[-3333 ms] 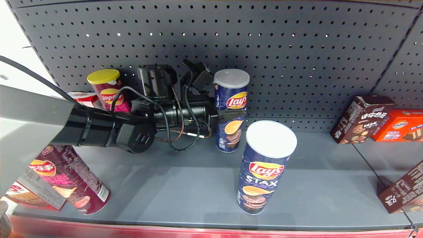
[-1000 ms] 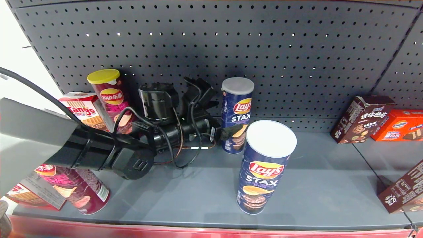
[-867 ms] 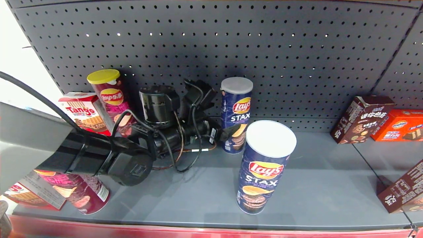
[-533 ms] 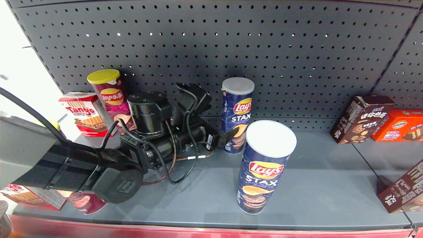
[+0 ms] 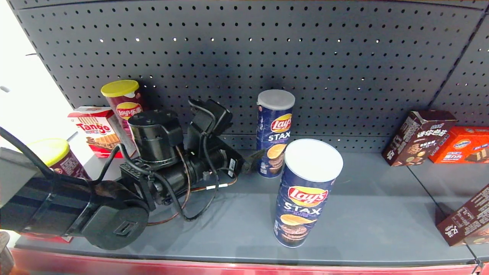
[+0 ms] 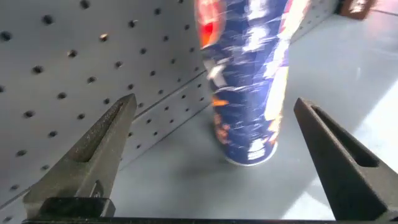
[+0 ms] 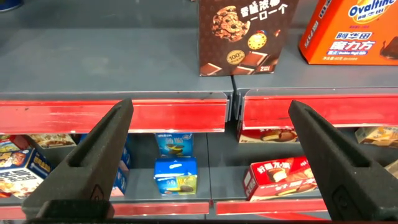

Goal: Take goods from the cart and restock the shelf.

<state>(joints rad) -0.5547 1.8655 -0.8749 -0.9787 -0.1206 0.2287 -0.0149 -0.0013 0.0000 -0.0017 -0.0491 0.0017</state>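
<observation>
Grey shelf: L gripper spread, near rear blue can, not touching; R gripper spread too

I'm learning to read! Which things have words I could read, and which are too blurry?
Front blue can: big logo, readable.
Back blue can: same print, readable.
Wafer box: one big word, readable.
Brown cookie box: large characters, readable.
Orange box: logo and characters, readable.
Lower-shelf boxes: too small.

The blue can is blurred, its top cut off.
</observation>
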